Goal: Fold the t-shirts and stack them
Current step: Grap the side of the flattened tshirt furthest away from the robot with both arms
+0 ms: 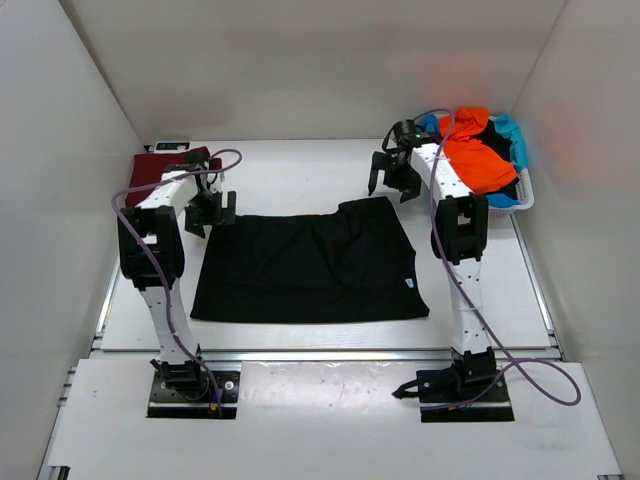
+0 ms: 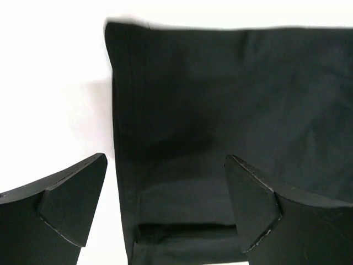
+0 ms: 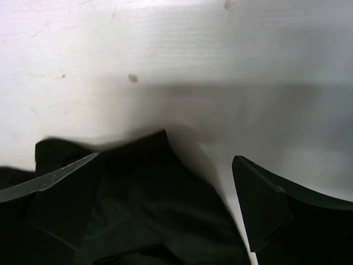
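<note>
A black t-shirt [image 1: 312,262] lies spread flat on the white table, partly folded. My left gripper [image 1: 211,212] is open and empty, hovering over its far left corner; the left wrist view shows the black cloth [image 2: 231,99] below the spread fingers [image 2: 71,204]. My right gripper [image 1: 390,178] is open and empty above the shirt's far right corner [image 3: 149,182]. A dark red t-shirt [image 1: 160,170] lies folded at the far left. Bright orange [image 1: 478,155], black and light blue [image 1: 514,140] shirts are heaped in the basket.
A white lattice basket [image 1: 522,200] stands at the far right against the wall. White walls close in the table on the left, back and right. A small dark device [image 1: 170,146] lies behind the red shirt.
</note>
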`<state>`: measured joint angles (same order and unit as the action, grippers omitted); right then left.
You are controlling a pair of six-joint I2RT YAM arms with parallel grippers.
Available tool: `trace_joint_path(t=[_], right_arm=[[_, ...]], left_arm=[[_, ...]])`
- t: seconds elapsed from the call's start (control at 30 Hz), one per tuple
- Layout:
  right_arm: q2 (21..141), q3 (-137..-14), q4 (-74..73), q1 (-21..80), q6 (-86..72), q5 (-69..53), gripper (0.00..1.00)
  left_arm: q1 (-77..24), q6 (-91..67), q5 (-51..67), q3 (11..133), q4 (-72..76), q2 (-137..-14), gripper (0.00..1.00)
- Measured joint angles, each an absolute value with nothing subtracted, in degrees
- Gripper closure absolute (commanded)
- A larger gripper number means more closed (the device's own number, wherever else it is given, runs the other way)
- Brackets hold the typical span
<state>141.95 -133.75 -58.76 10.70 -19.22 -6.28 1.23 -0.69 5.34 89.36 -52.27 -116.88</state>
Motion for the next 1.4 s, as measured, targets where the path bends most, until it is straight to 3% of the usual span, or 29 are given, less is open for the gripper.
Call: trace_joint_path(t=[0.23,0.33,0.4,0.5,0.53,0.6,0.67,0.7,0.73,0.77,1.07,1.4], right_arm=[[151.2,-145.8,-60.7,10.9,-19.9,-8.9,0.05],[153.6,-149.9,-62.0,11.4,-19.7,-9.3,0.12],[153.7,-150.2,-62.9,11.6,-19.3,-9.5,0.22],[153.8,-150.2,-64.3,12.0,-19.2,-10.3,0.50],[153.9,-150.2,-64.6,12.0,-19.2,-10.8,0.56],[154.2,-150.2,-65.2,12.0,-19.6,-11.7,0.83],[154.6,-150.2,-65.8,11.9,-19.8,-12.4,0.96],[154.6,-150.2,-66.2,11.8,-20.0,-12.8,1.00],[154.6,-150.2,-66.6,11.5,-20.0,-13.1,1.00],[154.6,-150.2,-67.1,11.2,-20.1,-13.5,1.00],[154.7,-159.1,-69.4,8.7,-18.9,-18.5,1.00],[143.3,-151.8,-71.8,11.7,-15.6,-19.2,1.00]], left_arm=[[1.2,-1.5,6.1,94.9,-52.6,-123.4,0.02],[1.0,-1.6,6.3,97.2,-53.1,-125.0,0.01],[1.0,-1.7,6.7,98.3,-53.6,-125.6,0.02],[1.0,-2.0,7.0,99.9,-53.9,-126.7,0.17],[1.0,-2.0,7.1,100.6,-54.0,-127.1,0.29],[1.0,-2.2,7.4,101.5,-53.8,-127.9,0.45],[1.1,-2.2,8.2,101.9,-53.5,-128.3,0.72],[1.1,-2.3,8.7,102.1,-53.5,-128.6,0.80],[1.1,-2.1,9.7,102.2,-53.3,-128.9,0.96],[1.1,-2.2,10.5,102.3,-53.2,-129.0,1.00],[1.5,1.4,14.9,100.4,-51.1,-127.9,1.00],[-3.2,18.1,4.2,72.4,-37.1,-102.2,1.00]])
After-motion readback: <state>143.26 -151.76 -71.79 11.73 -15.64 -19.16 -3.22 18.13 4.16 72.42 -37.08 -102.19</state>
